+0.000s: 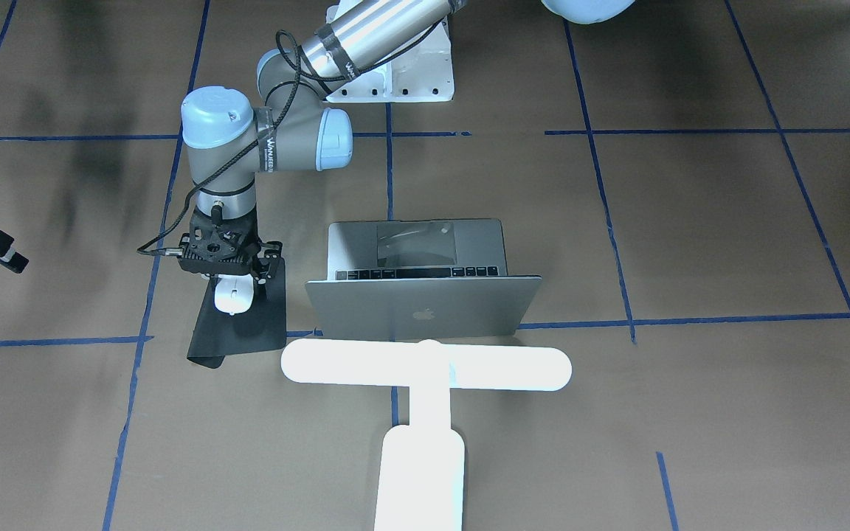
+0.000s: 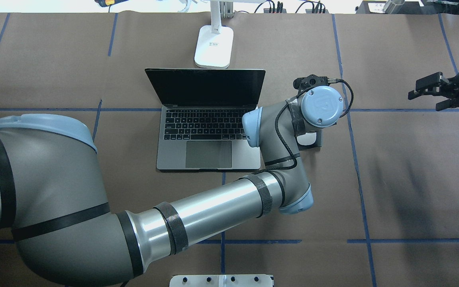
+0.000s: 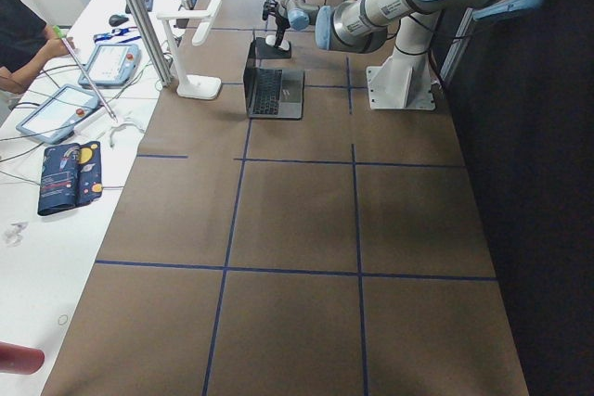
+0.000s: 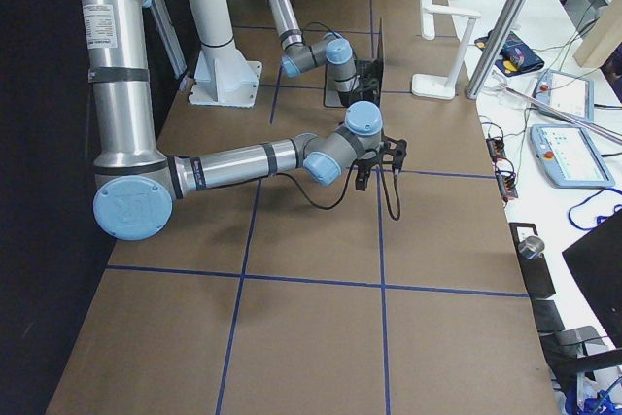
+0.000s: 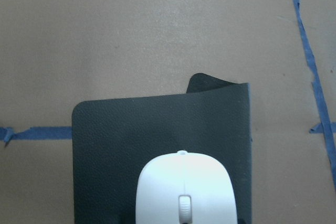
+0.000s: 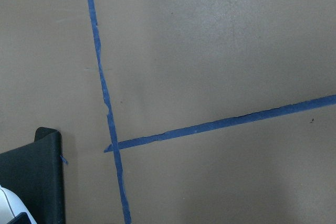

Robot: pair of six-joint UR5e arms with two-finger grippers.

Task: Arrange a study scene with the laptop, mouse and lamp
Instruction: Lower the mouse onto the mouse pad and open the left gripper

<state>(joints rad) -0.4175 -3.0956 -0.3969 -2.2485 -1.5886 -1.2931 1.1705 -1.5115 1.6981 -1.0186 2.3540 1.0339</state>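
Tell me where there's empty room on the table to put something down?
The biggest bare patch is the brown table on the side of the laptop away from the mouse pad, framed by blue tape. It's crowded where the left gripper hangs over the mouse, and the lamp stands close behind the laptop's lid.

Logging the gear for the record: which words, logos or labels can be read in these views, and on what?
Laptop lid: apple logo only, no words.
Strap on the left arm: white lettering, too blurred to read.
Lamp base: a label, too small to read.
No other legible text.
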